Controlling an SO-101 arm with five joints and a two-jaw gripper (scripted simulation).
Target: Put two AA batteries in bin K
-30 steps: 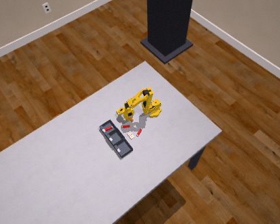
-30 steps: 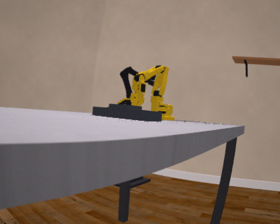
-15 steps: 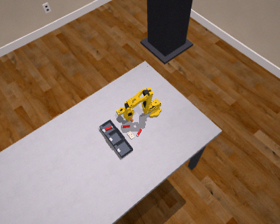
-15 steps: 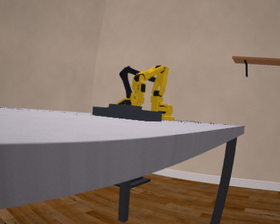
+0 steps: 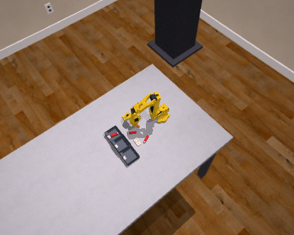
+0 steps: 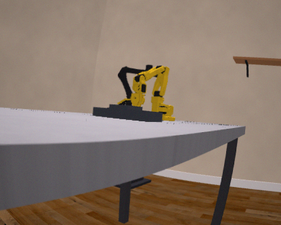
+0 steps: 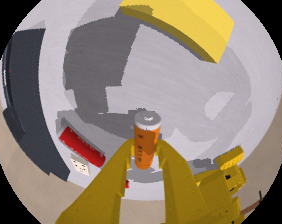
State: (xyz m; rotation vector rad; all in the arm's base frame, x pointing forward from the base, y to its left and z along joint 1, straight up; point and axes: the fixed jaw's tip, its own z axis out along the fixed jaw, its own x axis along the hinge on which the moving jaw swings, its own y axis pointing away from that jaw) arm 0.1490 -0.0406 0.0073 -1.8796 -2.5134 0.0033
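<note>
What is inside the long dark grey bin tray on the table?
The dark grey bin tray has three compartments. One red cylinder with a white end lies in the far end compartment. The other two look empty from above. The side view shows only its outer wall.

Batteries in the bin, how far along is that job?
Done: one red battery lies in the end compartment of the dark three-compartment bin tray; its marking is unreadable. In hand: the gripper is shut on an orange cylinder. Left: a second battery in that bin, then release. Two red batteries lie outside it.
</note>
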